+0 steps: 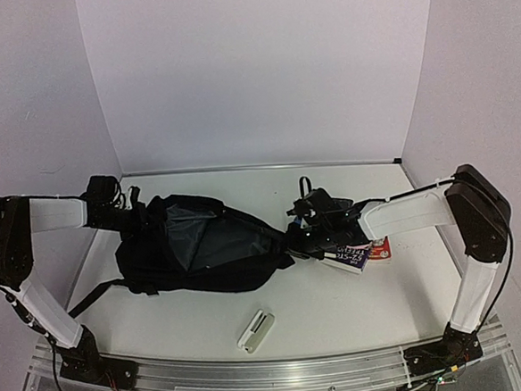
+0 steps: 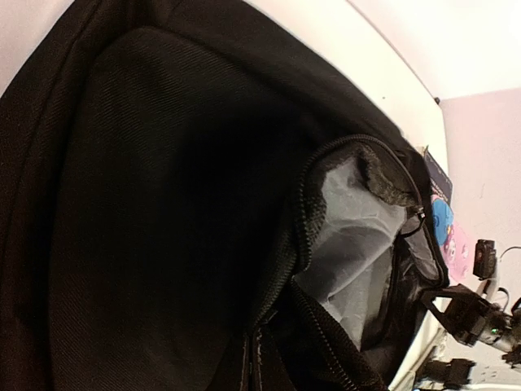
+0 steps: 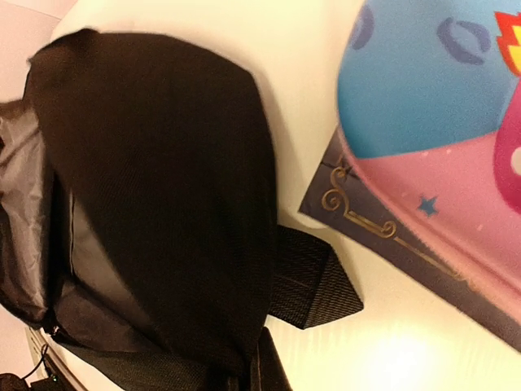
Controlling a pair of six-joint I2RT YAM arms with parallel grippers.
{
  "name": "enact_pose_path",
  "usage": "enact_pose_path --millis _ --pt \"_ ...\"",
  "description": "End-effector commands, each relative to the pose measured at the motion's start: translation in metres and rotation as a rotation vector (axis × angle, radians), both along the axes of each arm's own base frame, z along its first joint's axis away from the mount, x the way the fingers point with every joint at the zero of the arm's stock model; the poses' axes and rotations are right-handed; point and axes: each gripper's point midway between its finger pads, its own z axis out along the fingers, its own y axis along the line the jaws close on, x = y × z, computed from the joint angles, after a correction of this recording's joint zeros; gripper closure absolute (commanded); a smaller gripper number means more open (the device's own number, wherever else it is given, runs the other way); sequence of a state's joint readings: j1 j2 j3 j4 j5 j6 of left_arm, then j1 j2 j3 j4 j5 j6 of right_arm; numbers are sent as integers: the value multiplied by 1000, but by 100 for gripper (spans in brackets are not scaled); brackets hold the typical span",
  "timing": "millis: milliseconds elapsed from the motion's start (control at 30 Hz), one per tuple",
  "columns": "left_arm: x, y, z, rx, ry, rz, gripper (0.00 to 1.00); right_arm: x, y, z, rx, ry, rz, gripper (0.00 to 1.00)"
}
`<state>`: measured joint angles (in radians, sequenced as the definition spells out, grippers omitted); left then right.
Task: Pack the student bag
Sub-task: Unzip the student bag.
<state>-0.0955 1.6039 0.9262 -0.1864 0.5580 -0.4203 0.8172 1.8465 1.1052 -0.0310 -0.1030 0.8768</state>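
The student bag (image 1: 201, 244) lies left of the middle of the table (image 1: 340, 311), unzipped to its grey lining. It fills both wrist views so closely that no fingers show there. Each forearm reaches level inward, the left gripper (image 1: 133, 217) at the bag's left end and the right gripper (image 1: 299, 236) at its right end beside a colourful book (image 1: 369, 253). Both are closed, but whether they pinch cloth cannot be told.

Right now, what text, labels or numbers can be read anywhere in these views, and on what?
On the book: light lettering on its dark cover strip, too blurred to read.
Same cover, right wrist view: shapes, a star, scrollwork; no letters.
On the student bag and the small white object: no text visible.
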Motion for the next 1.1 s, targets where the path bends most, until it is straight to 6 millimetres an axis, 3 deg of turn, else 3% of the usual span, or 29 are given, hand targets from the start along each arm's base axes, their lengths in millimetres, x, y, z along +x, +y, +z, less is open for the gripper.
enact_pose_path --millis 0,100,300,467,533,600,767,900,1067 --pt "10 48 5 -68 -27 146 100 7 -42 -26 -89 35 -83 100" --pt "7 59 7 -105 -25 154 100 8 -47 -26 -96 32 -80 100" --pt "-4 29 14 -276 -58 -7 100 11 -27 -21 -81 10 40 100" --pt "-23 3 13 -294 -66 -109 100 16 -9 7 -44 -55 119 99" --pt "-29 -7 16 -287 -77 -144 100 19 -7 24 -30 -89 126 90" --pt "-33 -18 18 -283 -77 -170 100 21 -9 38 -29 -115 119 75" --pt "-32 -20 16 -271 -72 -164 100 27 -25 79 -58 -182 55 42" --pt "-28 -19 11 -274 -57 -149 100 34 -59 104 -112 -212 -18 21" --pt "-24 -19 9 -278 -53 -137 91 44 -121 124 -163 -239 -138 3"
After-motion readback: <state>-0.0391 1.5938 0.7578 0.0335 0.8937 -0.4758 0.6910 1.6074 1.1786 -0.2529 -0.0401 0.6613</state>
